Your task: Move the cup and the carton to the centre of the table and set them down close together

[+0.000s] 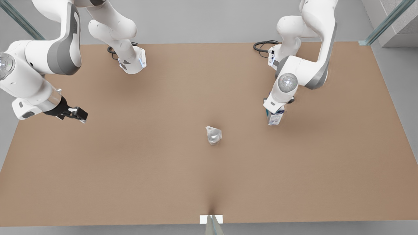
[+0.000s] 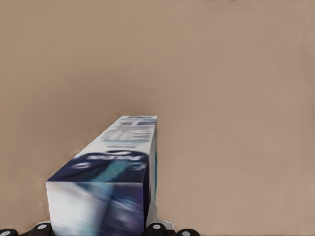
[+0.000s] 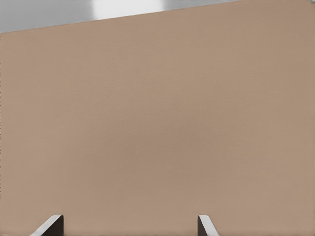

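Two Franka arms are being shown over the brown table (image 1: 137, 169). Near the table's middle the cup (image 1: 214, 135), silvery-grey and faceted, is being left standing free on the bare surface, touched by neither gripper. The carton (image 1: 274, 117), white and dark blue with teal print, is being held beyond the cup toward the front view's right, well apart from the cup and slightly farther from the white tab (image 1: 211, 219) at the table's near edge. The left gripper (image 1: 276, 109) is being kept clamped on the carton's upper part; in the left wrist view the carton (image 2: 114, 177) is being seen lengthwise between the fingers, pointing down toward the table (image 2: 236, 98). Whether the carton's lower end is touching the table or being held just above it cannot be told. The right gripper (image 1: 74, 114) is being held far from the cup, over the table's edge at the front view's left, with nothing in it; in the right wrist view its fingertips (image 3: 49, 227) are being seen set wide apart above bare tabletop (image 3: 157, 123)
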Tool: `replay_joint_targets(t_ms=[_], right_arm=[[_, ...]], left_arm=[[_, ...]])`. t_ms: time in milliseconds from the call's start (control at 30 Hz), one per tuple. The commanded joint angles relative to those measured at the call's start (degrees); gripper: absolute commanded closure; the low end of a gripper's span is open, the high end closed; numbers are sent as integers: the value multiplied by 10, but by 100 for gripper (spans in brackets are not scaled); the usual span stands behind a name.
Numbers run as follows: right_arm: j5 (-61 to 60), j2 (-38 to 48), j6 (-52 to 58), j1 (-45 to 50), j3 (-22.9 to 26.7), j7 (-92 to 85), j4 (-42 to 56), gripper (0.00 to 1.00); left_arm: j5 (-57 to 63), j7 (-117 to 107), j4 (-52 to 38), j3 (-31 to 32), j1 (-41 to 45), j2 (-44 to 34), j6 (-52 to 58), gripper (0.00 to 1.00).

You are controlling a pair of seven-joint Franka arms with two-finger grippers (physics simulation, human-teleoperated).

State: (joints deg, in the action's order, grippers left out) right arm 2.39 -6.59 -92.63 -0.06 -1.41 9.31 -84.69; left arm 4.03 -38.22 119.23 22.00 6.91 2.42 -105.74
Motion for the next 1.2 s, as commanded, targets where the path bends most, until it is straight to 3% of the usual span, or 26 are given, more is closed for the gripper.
replay_joint_targets(t_ms=[0, 100, 200, 567, 600, 633, 667, 1167], right_arm=[[1, 0, 0, -1, 0, -10, -1, 0], [3, -9, -1, -2, 0, -41, 3, 0], [3, -18, -1, 4, 0, -40, 4, 0], [2, -20, 0, 6, 1, -35, 8, 0], [2, -21, 0, 5, 0, -35, 8, 0], [4, -20, -1, 16, 0, -36, 8, 0], [3, -20, -1, 15, 0, -35, 8, 0], [2, -22, -18, 2, 1, -39, 6, 0]], left_arm=[[-61, -41, -12, 8, -58, 10, 0, 34], [-103, -285, -106, 51, -54, 88, 0, 34], [-88, -455, -182, 54, -13, 152, 0, 34], [-82, -505, -245, 67, 61, 221, -24, 32], [-82, -505, -245, 67, 62, 225, -27, 31], [-82, -504, -245, 67, 62, 225, -31, 10], [-66, -510, -245, 67, 62, 230, -32, 0], [-61, -511, -262, 67, 62, 242, -39, 0]])
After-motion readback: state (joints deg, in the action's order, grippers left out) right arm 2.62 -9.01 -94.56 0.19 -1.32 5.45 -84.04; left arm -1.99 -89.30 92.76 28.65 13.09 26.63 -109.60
